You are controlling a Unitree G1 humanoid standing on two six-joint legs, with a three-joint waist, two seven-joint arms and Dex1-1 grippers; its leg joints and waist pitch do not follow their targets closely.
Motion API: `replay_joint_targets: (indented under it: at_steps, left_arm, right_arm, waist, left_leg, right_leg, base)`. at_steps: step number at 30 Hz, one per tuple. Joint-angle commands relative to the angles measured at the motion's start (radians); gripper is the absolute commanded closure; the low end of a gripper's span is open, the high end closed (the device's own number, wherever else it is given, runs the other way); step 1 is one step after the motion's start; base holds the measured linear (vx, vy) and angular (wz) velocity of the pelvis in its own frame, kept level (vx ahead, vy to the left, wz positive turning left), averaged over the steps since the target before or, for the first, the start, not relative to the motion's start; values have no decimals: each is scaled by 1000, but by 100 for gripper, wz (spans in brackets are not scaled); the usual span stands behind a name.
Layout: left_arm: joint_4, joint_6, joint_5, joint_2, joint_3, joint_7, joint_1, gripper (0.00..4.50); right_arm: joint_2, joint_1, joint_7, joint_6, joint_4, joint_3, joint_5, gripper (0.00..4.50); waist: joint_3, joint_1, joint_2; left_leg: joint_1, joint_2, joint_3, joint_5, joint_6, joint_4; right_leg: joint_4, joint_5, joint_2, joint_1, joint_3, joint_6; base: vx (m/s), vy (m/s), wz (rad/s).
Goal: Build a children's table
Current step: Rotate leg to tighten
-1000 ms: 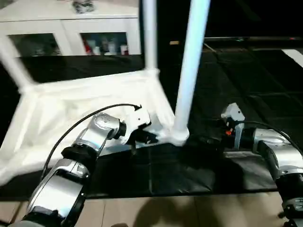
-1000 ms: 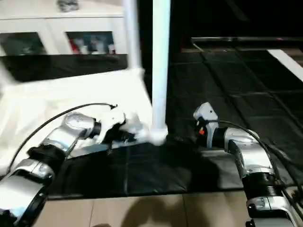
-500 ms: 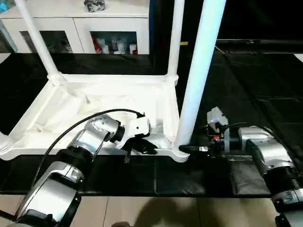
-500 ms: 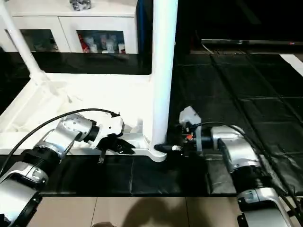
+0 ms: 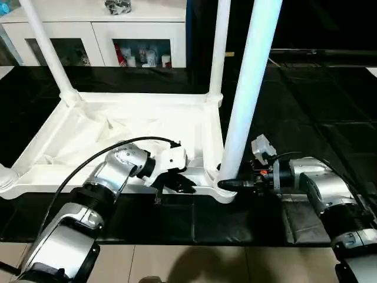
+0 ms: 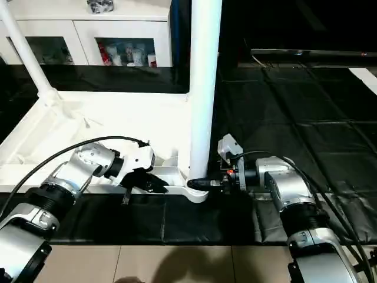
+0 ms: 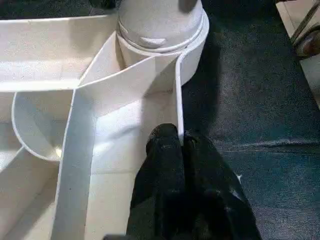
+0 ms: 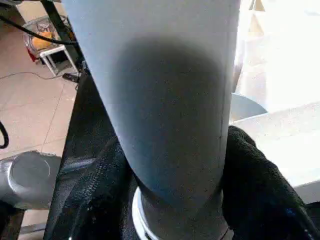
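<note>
**Both grippers on the near right corner of the upturned table**

The table top (image 5: 118, 132) lies upside down on the black mat (image 5: 306, 106), ribbed underside up. Three legs stand upright in corner sockets: far left (image 5: 44, 50), far right (image 5: 220, 47) and near right (image 5: 250, 88). At the near left corner only a socket end (image 5: 5, 177) shows at the edge of the view.

The left gripper (image 7: 181, 145) has its two fingers pinched together on the thin near rim (image 7: 178, 100) of the top, just left of the near right socket (image 7: 160, 30).

The right gripper (image 8: 175, 165) reaches in from the right, its fingers (image 8: 255, 185) closing around the base of the near right leg, one on each side, touching it.

A white cabinet (image 5: 100, 29) stands behind.
</note>
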Motion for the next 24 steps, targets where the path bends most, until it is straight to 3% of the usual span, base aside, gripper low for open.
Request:
replay_joint_targets:
  at_steps: [1,10,12,15,17,20,22,23,24]
  left_arm:
    - [-15,-7,12,-8,-33,-13,7,450]
    - [-12,15,9,-15,-26,1,8,450]
    - [7,57,4,-30,-11,32,-1,450]
    - [57,123,-2,-71,25,132,-33,450]
    - [84,151,-6,-101,48,205,-52,450]
    - [102,201,-20,-143,74,274,-72,450]
    - [118,231,-27,-178,95,340,-90,450]
    - [130,255,-33,-211,115,407,-105,450]
    - [136,262,-38,-226,125,436,-113,450]
  right_arm:
    - [10,-21,14,8,3,-3,8,234]
    - [17,-10,24,16,-6,-1,20,241]
    - [29,-2,-15,38,-14,-11,26,241]
    - [65,11,-143,63,-24,-23,4,241]
    - [97,20,-242,81,-34,-27,-17,243]
    - [154,20,-385,135,-40,-43,-34,246]
    - [208,10,-490,162,-34,-56,-43,247]
    - [256,-2,-570,157,-22,-60,-56,248]
    - [276,-11,-600,161,-14,-67,-53,249]
  waist:
    - [-77,-6,-15]
    - [-78,-7,-12]
    - [-79,-6,-3]
    - [-76,-9,-8]
    - [-73,-16,-9]
    - [-69,-29,-8]
    - [-68,-39,-10]
    - [-67,-45,-4]
    - [-68,-55,-5]
  left_leg:
    - [2,60,-17,-52,95,-61]
    - [3,60,-17,-54,95,-60]
    - [4,60,-18,-57,91,-59]
    - [6,59,-17,-67,83,-61]
    - [8,53,-18,-102,56,-65]
    - [10,47,-19,-131,44,-68]
    - [6,46,-22,-132,36,-69]
    - [9,42,-21,-135,31,-68]
    - [9,40,-21,-136,30,-68]
  right_leg:
    - [-54,-234,-88,65,77,-135]
    - [-53,-222,-87,65,77,-140]
    - [-53,-220,-87,64,76,-144]
    - [-58,-234,-85,63,75,-140]
    - [-71,-317,-86,66,71,-111]
    - [-86,-401,-87,67,67,-79]
    - [-88,-415,-86,68,65,-64]
    - [-92,-425,-86,65,63,-61]
    - [-96,-428,-85,65,62,-60]
  base:
    - [0,0,0]
    - [0,0,0]
    - [0,0,0]
    - [0,0,0]
    - [0,0,0]
    - [0,0,0]
    - [0,0,0]
    - [0,0,0]
    - [0,0,0]
